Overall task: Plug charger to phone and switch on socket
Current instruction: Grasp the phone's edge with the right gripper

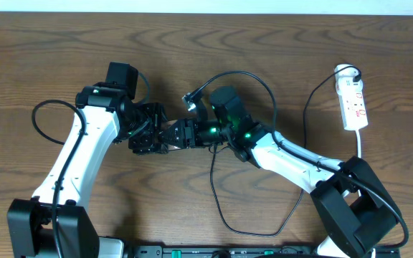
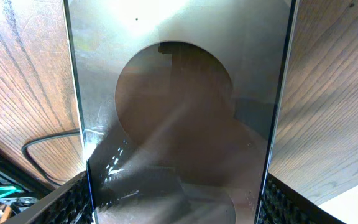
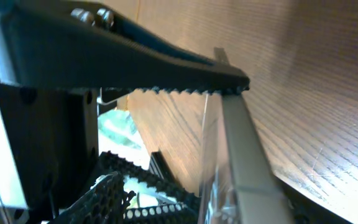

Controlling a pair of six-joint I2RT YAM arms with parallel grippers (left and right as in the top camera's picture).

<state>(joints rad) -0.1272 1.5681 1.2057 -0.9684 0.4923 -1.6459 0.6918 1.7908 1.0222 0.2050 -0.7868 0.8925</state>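
Observation:
The phone [image 2: 179,112] fills the left wrist view with its glossy dark face. My left gripper [image 2: 176,202] is shut on it, one finger [image 2: 73,199] against each long edge. In the right wrist view the phone [image 3: 244,155] shows edge-on, with the toothed upper finger [image 3: 185,68] of my right gripper [image 3: 257,152] pressed on its rim. Overhead, the left gripper [image 1: 145,136] and right gripper [image 1: 185,134] meet mid-table and hide the phone. The socket [image 1: 354,100] lies at the far right. The charger cable [image 1: 224,215] loops across the front; its tip [image 1: 190,100] seems to lie behind the grippers.
The white cord [image 1: 359,147] of the socket runs down towards the right arm's base [image 1: 353,208]. The left arm's base [image 1: 45,229] stands at the front left. A black robot cable [image 1: 38,118] loops beside the left arm. Bare wooden tabletop [image 1: 49,50] surrounds everything.

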